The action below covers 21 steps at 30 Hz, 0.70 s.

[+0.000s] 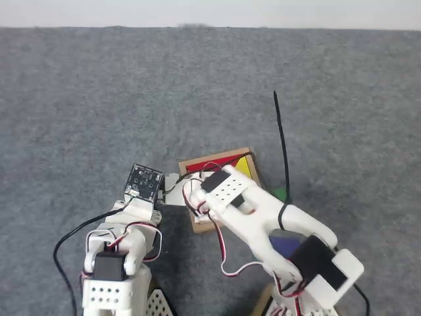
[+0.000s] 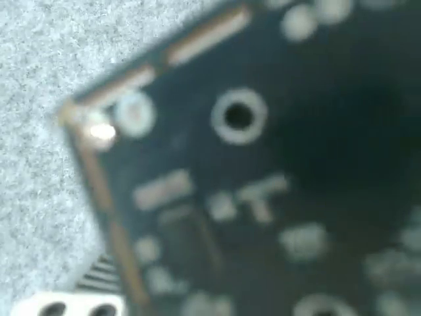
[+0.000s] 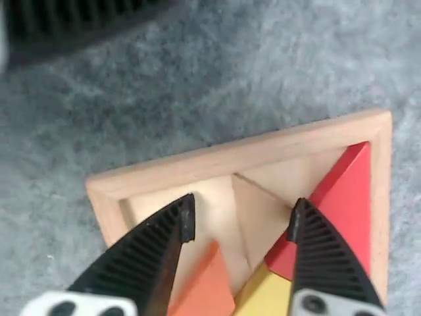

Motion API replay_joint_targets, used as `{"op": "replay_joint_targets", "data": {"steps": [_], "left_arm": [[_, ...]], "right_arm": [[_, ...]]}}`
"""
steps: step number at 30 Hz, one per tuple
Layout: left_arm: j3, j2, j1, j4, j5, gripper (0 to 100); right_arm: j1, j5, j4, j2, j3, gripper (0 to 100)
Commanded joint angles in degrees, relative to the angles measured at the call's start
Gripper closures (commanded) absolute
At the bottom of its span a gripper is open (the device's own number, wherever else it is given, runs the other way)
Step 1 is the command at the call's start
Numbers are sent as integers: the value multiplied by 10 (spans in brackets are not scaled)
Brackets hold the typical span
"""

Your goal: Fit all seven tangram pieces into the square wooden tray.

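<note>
The square wooden tray (image 3: 237, 150) lies on grey carpet, and it sits under the right arm in the high view (image 1: 248, 154). Inside it are a red triangle (image 3: 345, 191), a yellow piece (image 3: 268, 297), an orange piece (image 3: 212, 284) and a pale wooden triangle (image 3: 260, 220). My right gripper (image 3: 242, 220) hangs open just above the tray, its fingers on either side of the pale triangle without closing on it. A green piece (image 1: 281, 195) and a blue piece (image 1: 281, 242) lie on the carpet beside the right arm. My left arm (image 1: 135, 217) rests left of the tray.
A dark circuit board (image 2: 250, 178) sits very close in the left wrist view, with grey carpet (image 2: 39, 99) beside it. A black cable tie (image 1: 283, 141) sticks up from the right arm. Open carpet (image 1: 197, 79) stretches beyond both arms.
</note>
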State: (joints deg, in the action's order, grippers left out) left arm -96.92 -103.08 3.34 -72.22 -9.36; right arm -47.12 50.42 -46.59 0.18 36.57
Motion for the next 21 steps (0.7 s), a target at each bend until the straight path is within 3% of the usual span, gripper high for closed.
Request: {"op": "replay_joint_targets", "data": {"steps": [1,13,21], "left_arm": [[6,-10,4,-2,-4,978],[6,-10,4,-2,-4,978],[6,-10,4,-2,-4,978]], "right_arm": [[16,26,12,-15,-6,761],[24,54,8,-11,-2,761],[22,109,-77,51,-44,798]]}}
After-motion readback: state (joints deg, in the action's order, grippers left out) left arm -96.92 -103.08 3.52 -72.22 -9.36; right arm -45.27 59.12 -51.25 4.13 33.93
